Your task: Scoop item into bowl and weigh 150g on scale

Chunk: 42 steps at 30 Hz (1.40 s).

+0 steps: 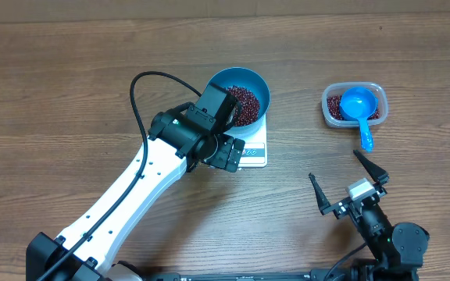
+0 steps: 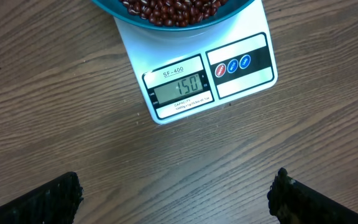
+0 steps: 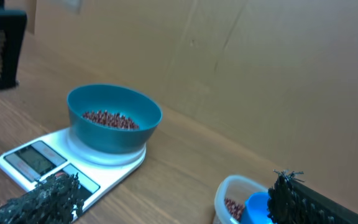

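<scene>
The left gripper (image 2: 176, 202) hangs with its jaws wide and empty. Just ahead of its fingertips sits the scale (image 2: 142, 50), display reading 150. Farther ahead, on the scale, stands the blue bowl (image 1: 262, 87) holding the beans (image 1: 244, 105). The right gripper (image 1: 346, 181) is spread wide too (nothing in it) and well apart from the scale. Beyond it is the clear tub (image 1: 325, 101) with the blue scoop (image 1: 358, 104) inside.

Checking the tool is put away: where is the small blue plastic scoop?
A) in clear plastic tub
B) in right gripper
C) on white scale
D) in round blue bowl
A: the small blue plastic scoop lies in the clear rounded plastic tub, handle overhanging.
</scene>
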{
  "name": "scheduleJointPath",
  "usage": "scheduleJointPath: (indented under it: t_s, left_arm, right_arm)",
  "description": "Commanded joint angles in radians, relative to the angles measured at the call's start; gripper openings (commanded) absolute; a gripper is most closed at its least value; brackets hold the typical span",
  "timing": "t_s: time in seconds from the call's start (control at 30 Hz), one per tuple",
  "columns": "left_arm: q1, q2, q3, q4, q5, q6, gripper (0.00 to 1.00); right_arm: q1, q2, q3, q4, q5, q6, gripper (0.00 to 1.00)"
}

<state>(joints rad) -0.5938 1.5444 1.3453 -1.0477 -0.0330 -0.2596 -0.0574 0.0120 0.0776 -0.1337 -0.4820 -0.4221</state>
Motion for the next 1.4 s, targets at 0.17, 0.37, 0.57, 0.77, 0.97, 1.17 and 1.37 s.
scheduleJointPath:
  t_s: [0.17, 0.37, 0.57, 0.77, 0.97, 1.17, 1.37]
  left_arm:
    - [0.005, -0.024, 0.006, 0.002, 0.007, -0.003, 1.00]
    - [0.005, -0.024, 0.006, 0.002, 0.007, -0.002, 0.99]
    - [0.005, -0.024, 0.006, 0.002, 0.007, -0.002, 0.99]
    - [0.005, -0.024, 0.006, 0.002, 0.007, -0.003, 1.00]
    - [0.005, -0.024, 0.006, 0.002, 0.007, -0.002, 1.00]
    - [0.005, -0.024, 0.006, 0.002, 0.008, -0.002, 0.99]
    - [0.005, -0.024, 0.006, 0.002, 0.007, -0.002, 1.00]
  right_arm:
    - [-0.004, -0.010, -0.047, 0.029, 0.036, 0.011, 1.00]
    - [-0.004, -0.010, -0.071, 0.085, 0.034, 0.010, 1.00]
    - [-0.004, -0.010, -0.070, 0.084, 0.036, 0.010, 1.00]
    - [-0.004, -0.010, -0.070, 0.084, 0.036, 0.010, 1.00]
    - [-0.004, -0.010, -0.070, 0.084, 0.036, 0.010, 1.00]
    - [-0.004, -0.009, -0.070, 0.084, 0.036, 0.010, 1.00]
    - [-0.004, -0.009, -0.070, 0.084, 0.036, 0.010, 1.00]
